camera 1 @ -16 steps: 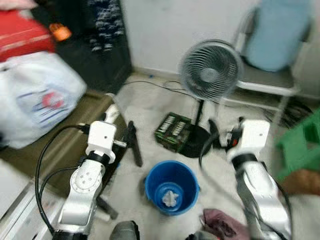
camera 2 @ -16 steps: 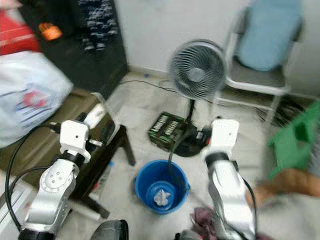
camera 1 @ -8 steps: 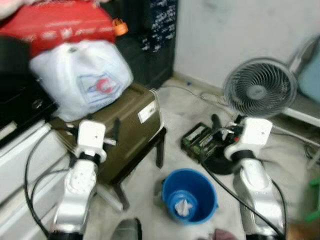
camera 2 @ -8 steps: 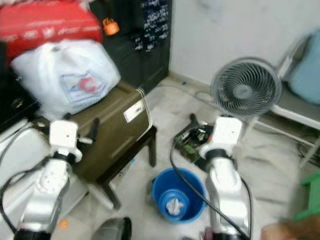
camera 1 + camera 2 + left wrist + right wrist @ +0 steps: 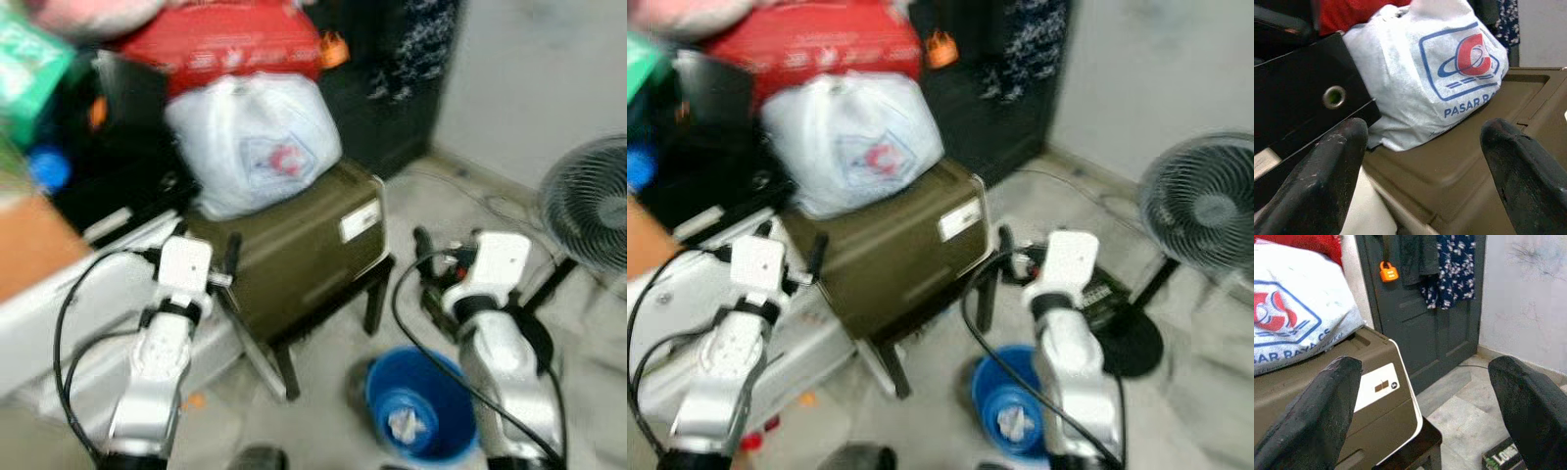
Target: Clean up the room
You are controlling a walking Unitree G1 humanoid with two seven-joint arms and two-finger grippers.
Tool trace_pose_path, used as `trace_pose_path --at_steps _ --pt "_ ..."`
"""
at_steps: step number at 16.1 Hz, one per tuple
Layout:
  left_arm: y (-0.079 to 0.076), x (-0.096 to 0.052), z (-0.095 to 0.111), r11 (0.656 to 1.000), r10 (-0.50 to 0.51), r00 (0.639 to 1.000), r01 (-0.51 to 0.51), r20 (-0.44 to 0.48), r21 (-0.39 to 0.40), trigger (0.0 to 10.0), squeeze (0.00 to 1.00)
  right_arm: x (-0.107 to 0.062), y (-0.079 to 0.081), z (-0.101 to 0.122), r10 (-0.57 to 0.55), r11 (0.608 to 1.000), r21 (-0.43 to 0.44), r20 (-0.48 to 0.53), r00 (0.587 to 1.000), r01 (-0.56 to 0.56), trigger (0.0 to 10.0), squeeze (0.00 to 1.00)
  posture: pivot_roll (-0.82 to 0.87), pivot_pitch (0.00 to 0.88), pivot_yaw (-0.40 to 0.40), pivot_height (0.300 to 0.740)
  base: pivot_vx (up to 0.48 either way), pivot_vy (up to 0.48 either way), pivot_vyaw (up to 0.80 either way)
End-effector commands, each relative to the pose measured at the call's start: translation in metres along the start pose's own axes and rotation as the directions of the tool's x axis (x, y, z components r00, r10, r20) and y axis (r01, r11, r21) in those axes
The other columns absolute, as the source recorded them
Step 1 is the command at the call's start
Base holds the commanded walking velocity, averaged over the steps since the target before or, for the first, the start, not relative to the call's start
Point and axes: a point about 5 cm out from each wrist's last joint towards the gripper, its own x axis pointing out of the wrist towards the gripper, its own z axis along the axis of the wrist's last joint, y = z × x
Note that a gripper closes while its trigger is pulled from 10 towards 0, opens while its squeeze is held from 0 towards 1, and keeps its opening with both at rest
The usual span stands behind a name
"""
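Progress on the room clean-up, judged from the head views, looks partial: a blue bucket (image 5: 419,406) at lower right of the frame already holds a crumpled white scrap (image 5: 403,425), while much clutter remains stacked in the upper left. Both grippers are empty and spread wide. The left gripper (image 5: 1425,161) shows its two black fingers (image 5: 1327,176) well apart in its wrist view, grasping nothing; the right gripper (image 5: 1425,401) is likewise released, fingers splayed. Each is raised at mid-frame, to either side of an olive-brown case (image 5: 304,250) on a dark stool (image 5: 377,289).

On the case rests a white printed bag (image 5: 250,147), touching a black box (image 5: 1298,93) beside it; above lies a red bag (image 5: 225,44). Behind, at upper centre, a dark door (image 5: 1420,318) carries an orange padlock (image 5: 1386,271) and a hanging flowered cloth (image 5: 1454,269). A standing fan (image 5: 1200,211) occupies the right edge.

Open floor lies between stool and fan, near the wall; the stool's legs, the bucket rim and the fan base bound it. The pictures are blurred, so finer margins cannot be judged.
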Motion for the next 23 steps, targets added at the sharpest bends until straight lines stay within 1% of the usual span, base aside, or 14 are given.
trace_pose_path --at_steps 1,5,7,9,12,16,20,23 --pt "0.007 -0.001 0.0 1.0 0.015 1.0 -0.015 -0.003 0.023 10.0 0.0 0.002 0.009 0.001 0.03 0.999 0.025 0.001 1.0 -0.03 10.0 0.0 -0.03 0.0 0.016 0.74 0.0 0.0 0.8" --pt "0.007 -0.009 -0.002 0.999 0.029 0.999 -0.028 -0.015 0.039 10.0 0.0 0.0 0.009 0.0 0.039 0.999 0.028 -0.009 0.999 -0.039 10.0 0.0 -0.03 0.0 0.012 0.74 0.0 0.0 0.8" --pt "0.004 -0.013 -0.002 1.0 0.009 1.0 -0.009 -0.022 0.02 10.0 0.0 0.001 0.009 0.0 0.045 0.999 0.028 -0.014 0.999 -0.045 10.0 0.0 -0.02 0.0 -0.002 0.74 0.0 0.0 0.8" --pt "0.005 -0.018 -0.004 0.999 0.024 0.999 -0.023 -0.032 0.023 10.0 0.0 0.004 0.014 -0.002 0.073 0.997 0.031 -0.026 0.997 -0.073 10.0 0.0 0.0 0.0 -0.022 0.74 0.0 0.0 0.8" --pt "0.005 -0.021 -0.004 0.999 0.035 0.999 -0.035 -0.036 0.023 10.0 0.0 0.008 0.017 -0.001 0.092 0.995 0.03 -0.027 0.995 -0.091 10.0 0.0 0.01 0.0 -0.03 0.74 0.0 0.0 0.8" --pt "0.005 -0.02 -0.004 1.0 0.025 0.999 -0.024 -0.038 0.019 10.0 0.0 0.012 0.016 0.0 0.09 0.996 0.024 -0.024 0.996 -0.09 10.0 0.0 0.0 0.0 -0.025 0.74 0.0 0.0 0.8" --pt "0.005 -0.021 -0.004 0.999 0.028 0.999 -0.027 -0.039 0.024 10.0 0.0 0.011 0.012 -0.001 0.081 0.997 0.017 -0.028 0.996 -0.08 10.0 0.0 -0.01 0.0 -0.019 0.74 0.0 0.0 0.8" --pt "0.003 -0.019 -0.004 0.999 0.023 0.999 -0.023 -0.038 0.023 10.0 0.0 0.013 0.015 -0.001 0.088 0.996 0.02 -0.029 0.996 -0.087 10.0 0.0 0.0 0.0 -0.02 0.74 0.0 0.0 0.8"
